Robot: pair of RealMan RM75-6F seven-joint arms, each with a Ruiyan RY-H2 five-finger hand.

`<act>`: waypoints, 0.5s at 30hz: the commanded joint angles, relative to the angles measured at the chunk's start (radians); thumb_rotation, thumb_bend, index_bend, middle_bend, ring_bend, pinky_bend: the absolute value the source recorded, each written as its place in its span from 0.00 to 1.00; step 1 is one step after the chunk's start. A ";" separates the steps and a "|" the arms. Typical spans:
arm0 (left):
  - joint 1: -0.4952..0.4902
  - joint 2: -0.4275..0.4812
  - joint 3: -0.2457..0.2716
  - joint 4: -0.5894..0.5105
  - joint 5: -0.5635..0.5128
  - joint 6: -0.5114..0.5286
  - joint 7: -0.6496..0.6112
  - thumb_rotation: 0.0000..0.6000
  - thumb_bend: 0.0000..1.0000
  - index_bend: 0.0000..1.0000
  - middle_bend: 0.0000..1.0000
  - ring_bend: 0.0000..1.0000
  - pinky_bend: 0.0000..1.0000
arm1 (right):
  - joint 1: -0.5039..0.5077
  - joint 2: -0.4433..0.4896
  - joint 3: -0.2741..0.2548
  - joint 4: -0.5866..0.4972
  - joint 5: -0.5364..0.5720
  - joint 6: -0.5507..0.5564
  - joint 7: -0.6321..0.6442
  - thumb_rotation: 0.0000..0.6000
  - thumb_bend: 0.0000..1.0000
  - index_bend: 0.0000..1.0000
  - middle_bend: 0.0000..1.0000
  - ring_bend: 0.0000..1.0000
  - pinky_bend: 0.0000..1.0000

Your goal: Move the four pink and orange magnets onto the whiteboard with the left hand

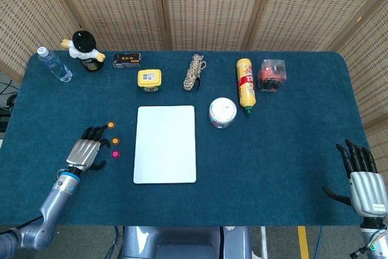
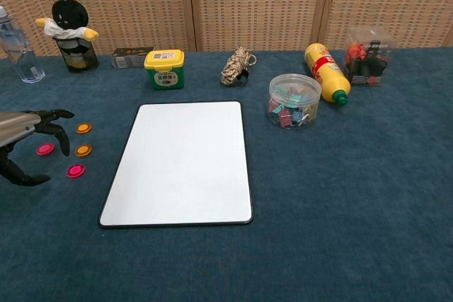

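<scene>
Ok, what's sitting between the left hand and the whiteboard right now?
In the chest view, the orange magnets and one pink magnet lie between the left hand and the whiteboard; otherwise bare cloth.

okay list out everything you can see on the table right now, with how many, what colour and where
magnets: 4, two orange, two pink, left of the whiteboard
whiteboard: 1, white, centre
water bottle: 1, clear, far left corner
plush toy: 1, black and white, in a dark cup, beside the bottle
small box: 1, black, far edge
yellow tub: 1, yellow lid, green base, behind the whiteboard
rope bundle: 1, beige, far centre
clip tub: 1, clear, right of the whiteboard
yellow bottle: 1, lying down, green cap
clear box: 1, red items inside, far right
left robot hand: open, over the magnets
right robot hand: open, near right edge
</scene>
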 commanded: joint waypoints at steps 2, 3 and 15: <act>-0.013 -0.019 0.005 0.012 -0.009 -0.001 0.021 1.00 0.32 0.39 0.00 0.00 0.00 | -0.001 0.001 0.000 -0.001 0.001 0.000 0.003 1.00 0.00 0.00 0.00 0.00 0.00; -0.016 -0.024 0.004 0.015 -0.013 -0.001 0.026 1.00 0.32 0.39 0.00 0.00 0.00 | -0.001 0.001 0.000 -0.001 0.001 0.000 0.004 1.00 0.00 0.00 0.00 0.00 0.00; -0.052 -0.049 0.003 0.024 -0.065 -0.014 0.090 1.00 0.32 0.39 0.00 0.00 0.00 | -0.001 0.004 0.000 -0.005 0.005 -0.004 0.009 1.00 0.00 0.00 0.00 0.00 0.00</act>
